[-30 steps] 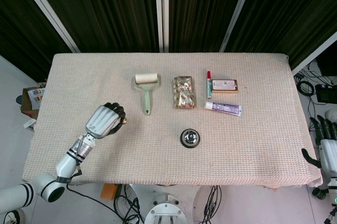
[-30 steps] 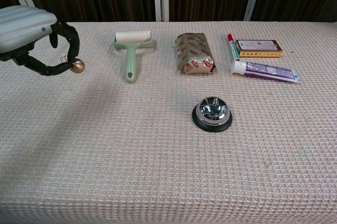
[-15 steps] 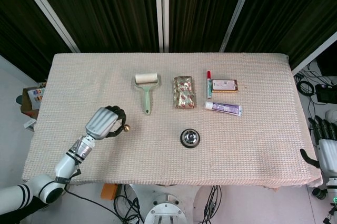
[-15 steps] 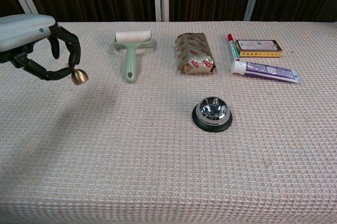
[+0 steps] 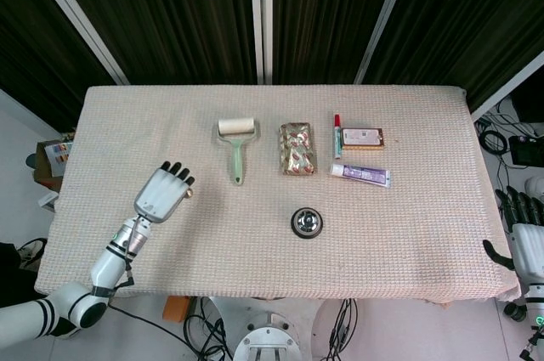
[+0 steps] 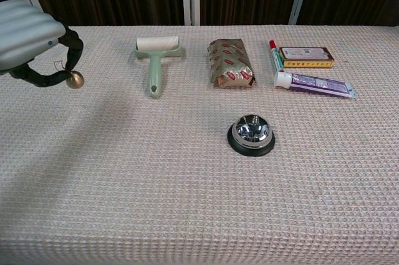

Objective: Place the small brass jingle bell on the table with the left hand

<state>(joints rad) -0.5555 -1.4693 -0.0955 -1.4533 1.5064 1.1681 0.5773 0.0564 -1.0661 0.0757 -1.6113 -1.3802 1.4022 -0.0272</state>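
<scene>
A: Nearest the robot, at six o'clock on the table, sits the chrome call bell, alone on the woven cloth.

B: And over at nine o'clock, the left hand hangs above the cloth, dark fingertips curled down, with the small brass jingle bell pinched at their ends. From the chest view I can't tell if it touches the cloth.

A: The head view shows the bell peeking out beside the left hand's pale back.

B: The right hand sits off the table's edge at four o'clock, fingers up; whether it grips anything, I cannot tell.

A: Farther back, at eleven o'clock, the green lint roller lies handle toward us. At twelve, the foil-wrapped packet.

B: At one o'clock, the purple toothpaste tube, a red-capped pen just beside it, and the flat box behind.
</scene>
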